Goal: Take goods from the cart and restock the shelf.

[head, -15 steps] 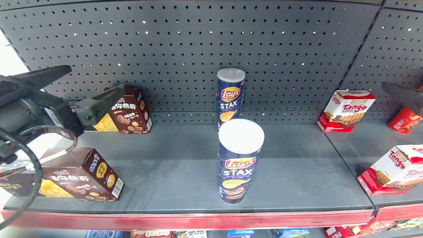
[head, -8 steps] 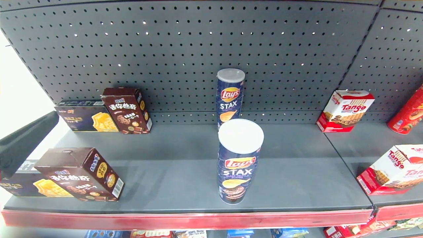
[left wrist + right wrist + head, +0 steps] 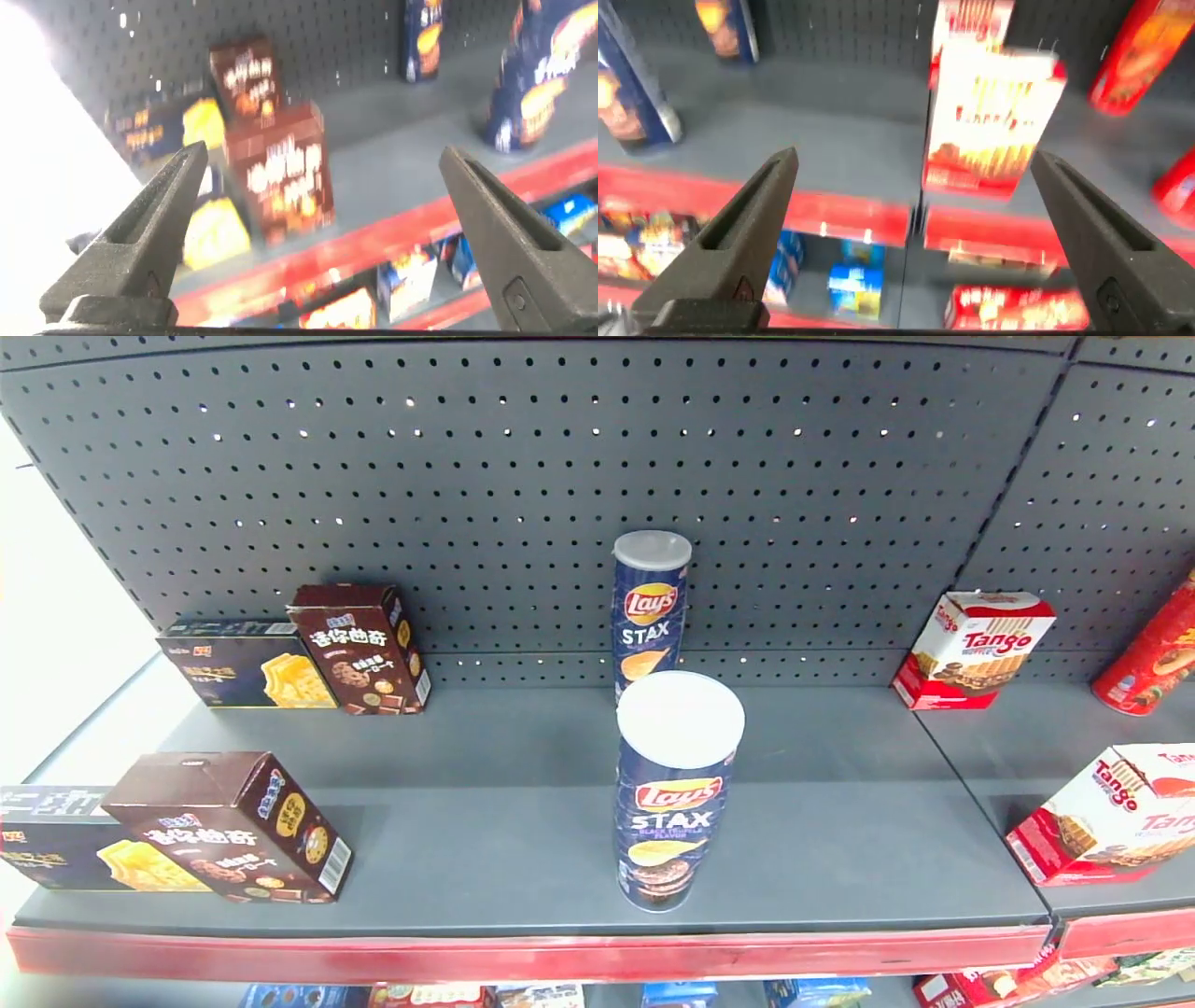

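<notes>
While I face the shelf (image 3: 523, 840) with nothing in hand, my left fingers (image 3: 140, 243) stand wide apart and empty before the front brown biscuit box (image 3: 233, 831), and my right fingers (image 3: 729, 252) are spread just as wide, also empty, before a red-and-white wafer box (image 3: 1102, 817). Goods already stocked: one chip can (image 3: 674, 803) upright near the front edge, a second chip can (image 3: 651, 616) upright against the pegboard behind it, biscuit boxes at my left, wafer boxes and a red can (image 3: 1153, 663) at my right. Judged handling: a chip can is probably light, a stiff card tube with a smooth wrap, tall for its base and so easy to tip. The best hold looks to be across the body at about mid-height, below the plastic lid, which may pop off if gripped. The boxes are likely light thin card that dents under a hard squeeze, so they should be held across the narrow faces, near an edge where the card is stiffest. Open floor lies between the two cans and the boxes on either side.
</notes>
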